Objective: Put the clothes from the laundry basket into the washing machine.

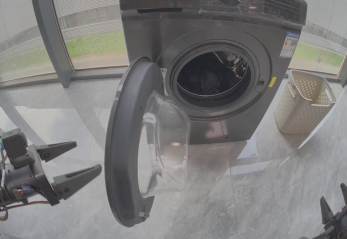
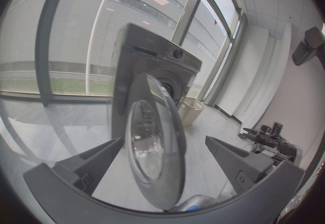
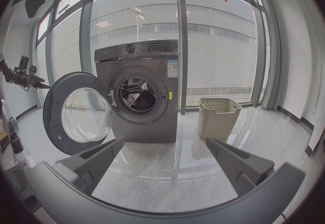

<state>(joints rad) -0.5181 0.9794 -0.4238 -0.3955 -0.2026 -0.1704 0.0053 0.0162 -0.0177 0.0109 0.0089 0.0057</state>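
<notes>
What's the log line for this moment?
grey front-load washing machine: round door open, dark clothes inside | beige perforated plastic laundry basket: looks empty | left gripper: open | right gripper: open

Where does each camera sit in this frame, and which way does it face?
Head view: on the robot's head, looking forward and down at the washing machine, its open door and the laundry basket; the left end effector and right end effector show at the lower corners.
Left wrist view: on the left arm, facing the door nearly edge-on; its own open fingers show.
Right wrist view: on the right arm, facing the machine's front; its own open fingers show.
Shared: all three show machine, door and basket.
</notes>
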